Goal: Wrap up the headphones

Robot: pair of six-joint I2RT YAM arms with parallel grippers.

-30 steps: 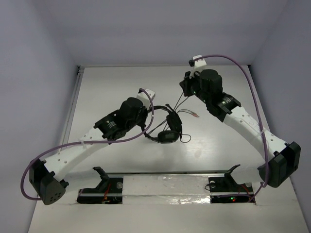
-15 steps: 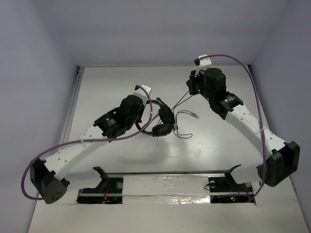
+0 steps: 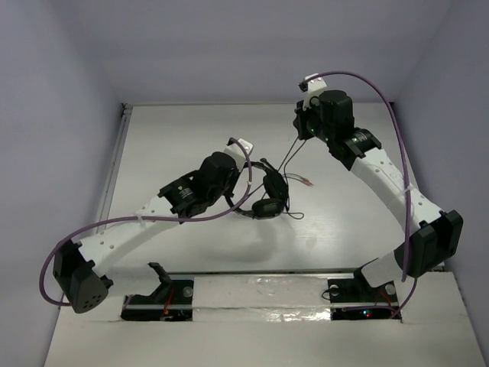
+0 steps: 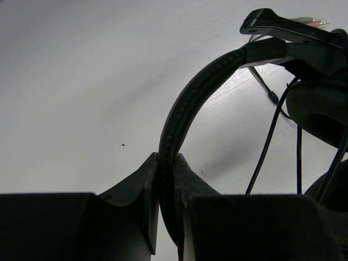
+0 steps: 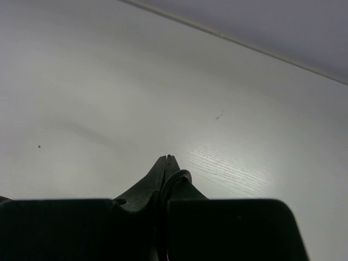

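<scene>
The black headphones hang just above the table centre, one ear cup low. My left gripper is shut on the thin padded headband, seen clamped between its fingers in the left wrist view. An ear cup and the thin black cable hang to the right there. My right gripper is raised at the back right, shut on the cable, which runs down to the headphones. A loop of cable shows beside its closed fingertips. The plug ends lie on the table.
A metal rail runs along the table's left edge. Two black arm bases stand at the near edge on either side of a foil strip. Purple robot cables arch over the arms. Walls close in on three sides.
My left gripper has carried the headphones a little right and turned them. My right gripper has shifted slightly right and back, still holding the cable.
</scene>
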